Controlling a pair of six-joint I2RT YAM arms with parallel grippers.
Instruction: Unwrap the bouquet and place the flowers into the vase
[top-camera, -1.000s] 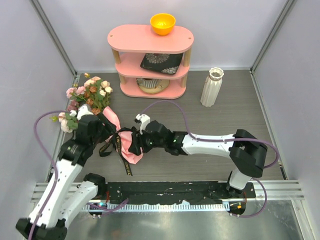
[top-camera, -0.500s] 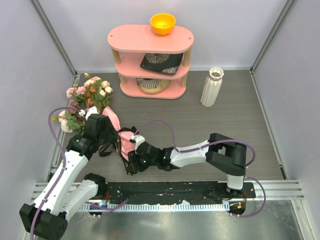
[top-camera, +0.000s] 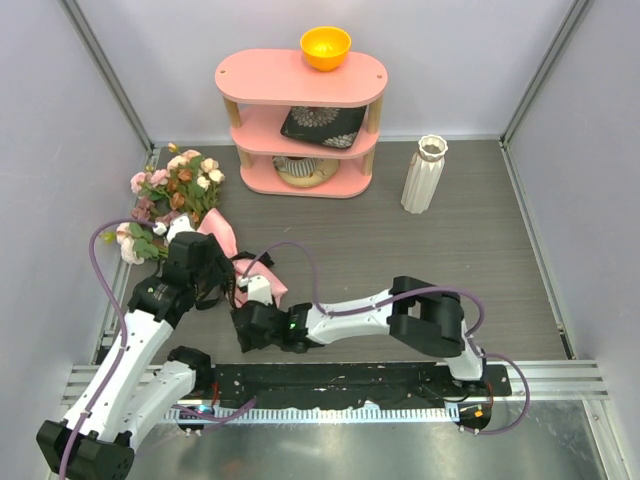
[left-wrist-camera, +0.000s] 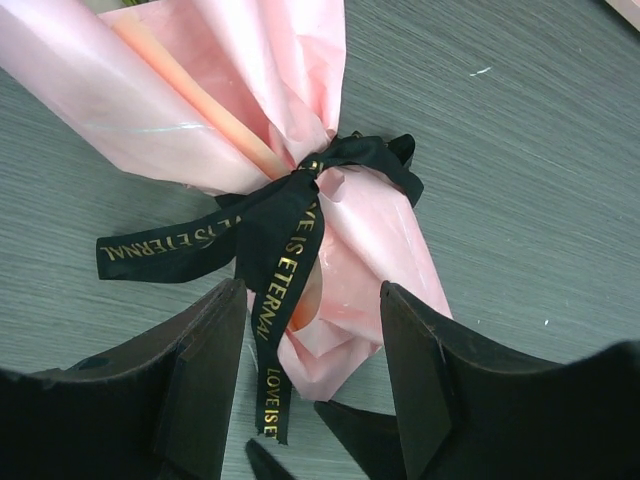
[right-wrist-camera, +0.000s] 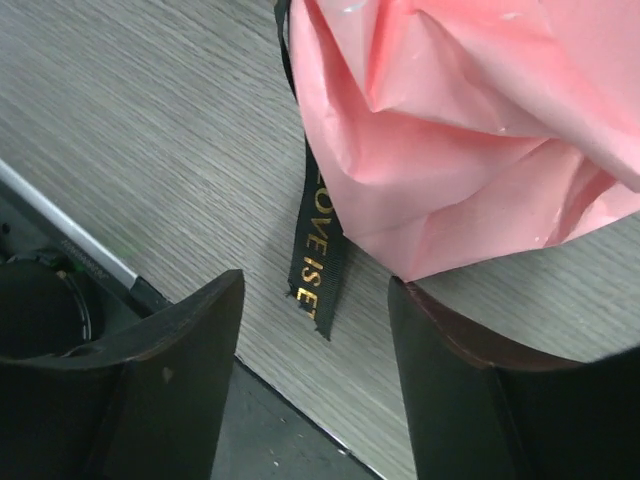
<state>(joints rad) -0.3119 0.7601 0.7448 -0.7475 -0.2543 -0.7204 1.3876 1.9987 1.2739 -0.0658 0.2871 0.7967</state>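
Two tools meet over the wrapped end of the bouquet (top-camera: 215, 232), which lies on its side on the desk (top-camera: 420, 270) at about 9 o'clock in the top view. Its flowers (top-camera: 178, 185) fan out toward 11 o'clock, close to the left wall, and its pink paper tail points toward 5 o'clock. The black ribbon (left-wrist-camera: 285, 225), lettered in gold, is tied round the paper's narrow waist.

The left tool (left-wrist-camera: 310, 330) hangs over that knot with its jaws standing well apart. The paper tail and one ribbon end lie in the gap ahead of it, and neither finger presses on them, so it has hold of nothing. The right tool (right-wrist-camera: 312, 290) reaches across from 3 o'clock, low over the desk near its front edge. Its jaws are likewise spread wide and hold nothing. A loose ribbon end (right-wrist-camera: 315, 250) lies flat on the desk in front of it, beside the tip of the wrapping paper (right-wrist-camera: 450, 130).

The white ribbed vase (top-camera: 424, 176) stands upright at about 1 o'clock, well apart from the bouquet. A pink shelf (top-camera: 300, 80) at 12 o'clock carries an orange bowl (top-camera: 325, 47) on top.
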